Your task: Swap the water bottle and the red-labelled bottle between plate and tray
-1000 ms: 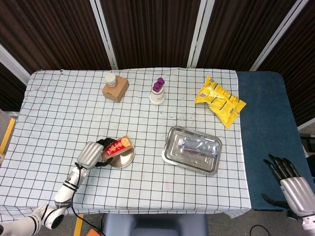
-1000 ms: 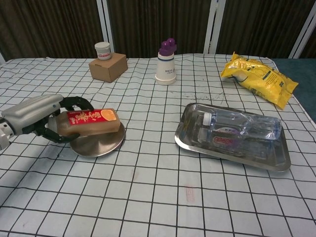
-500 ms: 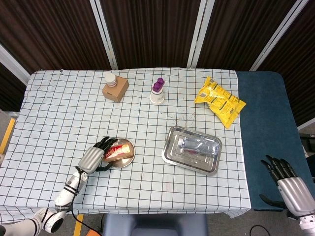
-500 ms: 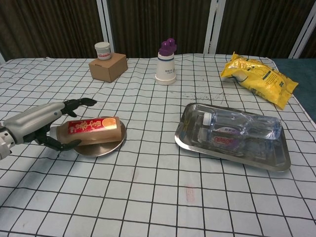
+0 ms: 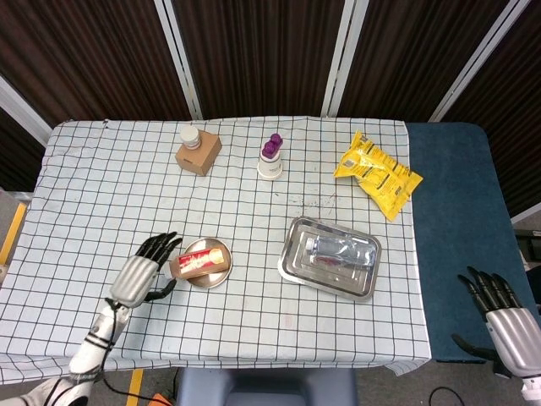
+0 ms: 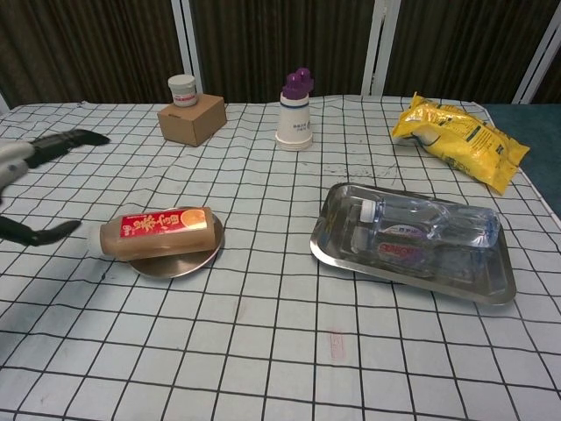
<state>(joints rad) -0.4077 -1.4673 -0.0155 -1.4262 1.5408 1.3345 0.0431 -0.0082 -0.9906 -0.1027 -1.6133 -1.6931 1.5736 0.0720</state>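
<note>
Both hands empty, fingers spread: left hand (image 5: 142, 273) beside red-labelled bottle (image 5: 201, 260), apart.

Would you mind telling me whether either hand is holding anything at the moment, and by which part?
Nothing is held. The left hand is open beside the red-labelled bottle, which lies on the plate; the right hand is open, off the table.

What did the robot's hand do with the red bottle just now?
The left hand let go of the red-labelled bottle, which it was gripping a second ago, and pulled back to the left with its fingers apart. The bottle now lies on its side on the plate. The water bottle stayed in the tray.
</note>
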